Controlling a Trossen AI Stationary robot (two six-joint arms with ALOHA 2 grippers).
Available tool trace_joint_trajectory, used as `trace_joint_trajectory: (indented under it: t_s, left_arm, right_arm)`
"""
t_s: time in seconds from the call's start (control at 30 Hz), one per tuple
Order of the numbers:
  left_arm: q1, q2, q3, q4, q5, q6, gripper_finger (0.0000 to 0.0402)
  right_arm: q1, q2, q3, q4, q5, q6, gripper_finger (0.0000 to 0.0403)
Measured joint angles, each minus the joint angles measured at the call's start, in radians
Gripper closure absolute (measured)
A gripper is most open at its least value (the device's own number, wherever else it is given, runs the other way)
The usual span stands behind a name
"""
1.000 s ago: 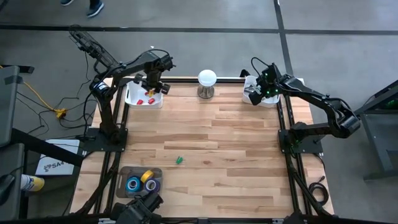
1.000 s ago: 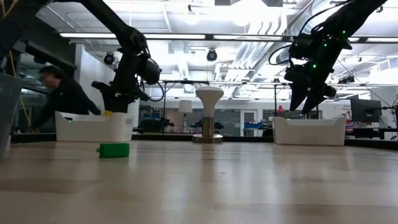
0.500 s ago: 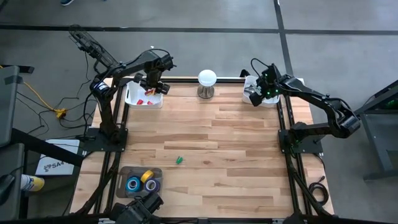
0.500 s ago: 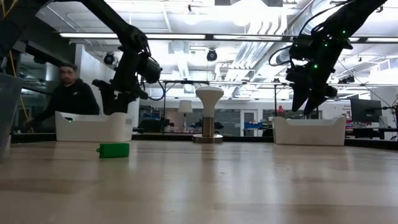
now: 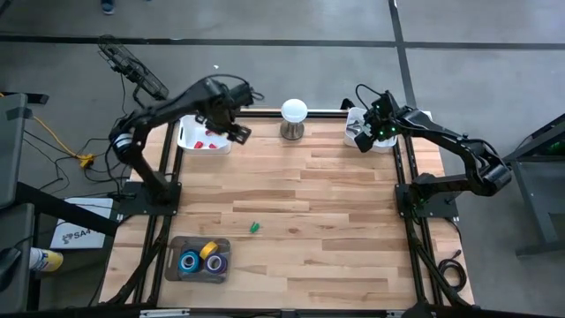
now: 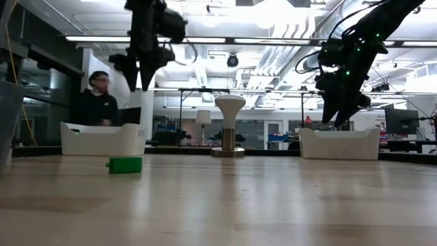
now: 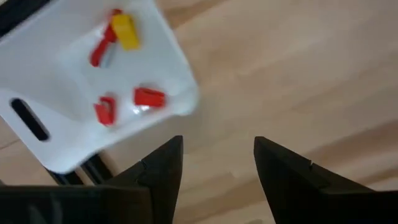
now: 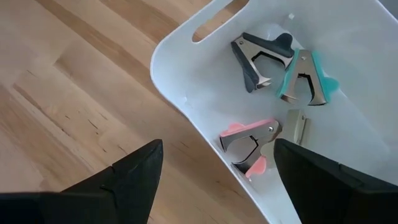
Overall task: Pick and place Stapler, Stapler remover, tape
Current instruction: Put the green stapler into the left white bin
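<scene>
Tape rolls (image 5: 201, 258), blue, purple and yellow, are sitting in a dark tray (image 5: 173, 246) at the near left of the bench (image 5: 309, 212), well apart from both arms and untouched. A small green stapler-like piece (image 5: 254, 227) is lying alone on the bare wood, nearer the middle.

The left claw (image 5: 231, 124) is now lifted clear of the white left bin (image 5: 187, 141) and is hanging over the wood just beside the bin's edge. Its fingers (image 7: 158, 171) are standing parted with nothing between them. In the wrist view the bin is holding three red pieces (image 7: 148, 97) and one yellow piece (image 7: 126, 31). A second ago this claw was sitting low over the bin with its fingers narrower; it has since widened and risen, and in the low view it has climbed from bin height to near the top of the picture. That reads as a drop-off just finished, so the next pick likely falls to the green piece or the tape.

The right claw (image 6: 339, 111) is hovering, as before, above the white right bin (image 8: 186, 68), spread wide and empty. Below it are lying four staple removers: black (image 8: 260, 55), teal (image 8: 305, 78), pink and cream (image 8: 249, 142).

The person (image 6: 97, 102) beyond the bench has shifted along behind the left bin.
</scene>
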Motion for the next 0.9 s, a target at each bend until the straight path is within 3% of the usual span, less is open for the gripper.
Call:
trace_joint_trajectory:
  t_s: [0.4, 0.63, 0.9]
  left_arm:
    - [-0.421, -0.008, -0.068, 0.026, 0.008, -0.362, 0.0211]
    - [-0.637, -0.008, -0.154, 0.197, 0.016, -0.596, 0.0211]
    - [-0.771, 0.101, -0.199, 0.362, 0.064, -0.652, 0.0199]
  right_arm:
    - [0.0, -0.074, 0.0, -0.007, -0.049, -0.034, 0.0104]
    - [0.0, -0.142, 0.0, -0.014, -0.06, -0.048, 0.0104]
    - [0.0, -0.186, 0.0, -0.047, -0.067, -0.066, 0.0104]
